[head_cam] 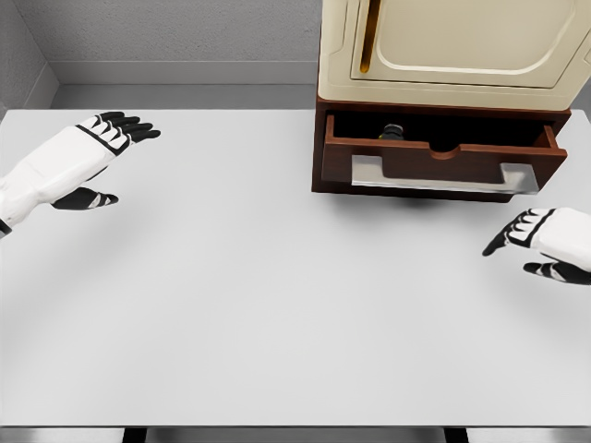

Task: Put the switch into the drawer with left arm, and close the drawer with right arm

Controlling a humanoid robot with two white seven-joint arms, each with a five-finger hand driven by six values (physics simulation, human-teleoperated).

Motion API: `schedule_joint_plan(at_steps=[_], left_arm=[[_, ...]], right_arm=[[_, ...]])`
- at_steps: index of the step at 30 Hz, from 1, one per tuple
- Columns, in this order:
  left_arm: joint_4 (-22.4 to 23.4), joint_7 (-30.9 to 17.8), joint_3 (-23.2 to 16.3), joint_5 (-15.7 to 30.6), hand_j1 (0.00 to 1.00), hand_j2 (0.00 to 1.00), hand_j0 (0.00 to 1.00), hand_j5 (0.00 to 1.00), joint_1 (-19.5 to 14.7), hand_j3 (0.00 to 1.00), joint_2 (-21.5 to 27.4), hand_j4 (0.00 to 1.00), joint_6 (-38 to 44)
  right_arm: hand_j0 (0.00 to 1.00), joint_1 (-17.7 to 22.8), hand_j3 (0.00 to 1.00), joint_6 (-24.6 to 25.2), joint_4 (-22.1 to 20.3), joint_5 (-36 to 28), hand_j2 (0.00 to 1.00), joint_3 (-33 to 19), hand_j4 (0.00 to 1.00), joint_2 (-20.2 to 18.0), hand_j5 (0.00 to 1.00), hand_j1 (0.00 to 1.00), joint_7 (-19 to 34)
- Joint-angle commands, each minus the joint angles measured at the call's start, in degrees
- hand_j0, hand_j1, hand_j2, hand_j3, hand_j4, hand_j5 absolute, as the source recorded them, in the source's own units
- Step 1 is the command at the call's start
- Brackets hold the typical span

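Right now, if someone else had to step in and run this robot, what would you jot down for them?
Left hand: open, empty, over the table's left side.
Right hand: open, empty, low at the right edge, below the drawer.
Drawer: pulled open under the cream cabinet. A small dark item, probably the switch, lies inside at the back left.
Done: the switch appears to be in.
Left: the right hand pushes the drawer shut by its front handle.
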Motion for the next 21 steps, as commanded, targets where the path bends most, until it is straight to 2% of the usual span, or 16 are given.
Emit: schedule_joint_plan(at_steps=[1, 15, 21], left_arm=[[-0.07, 0.03, 0.05, 0.38, 1.00, 1.00, 1.00, 1.00, 0.09, 1.00, 0.04, 1.00, 0.11], [0.11, 0.03, 0.40, 0.38, 1.00, 1.00, 1.00, 1.00, 0.44, 1.00, 0.04, 1.00, 0.11], [0.02, 0.03, 0.40, 0.38, 1.00, 1.00, 1.00, 1.00, 0.44, 1.00, 0.04, 1.00, 0.11]], right_arm=[[0.68, -0.17, 0.68, 0.10, -0.01, -0.40, 0.68, -0.22, 0.68, 2.61, 0.68, 0.68, -0.02], [0.69, -1.85, 0.69, 0.10, 0.60, 0.83, 0.69, -0.92, 0.69, 8.50, 0.69, 0.69, 0.42], [0.71, -5.10, 0.71, 0.10, 3.94, 2.07, 0.71, -0.40, 0.71, 10.53, 0.71, 0.71, 0.51]])
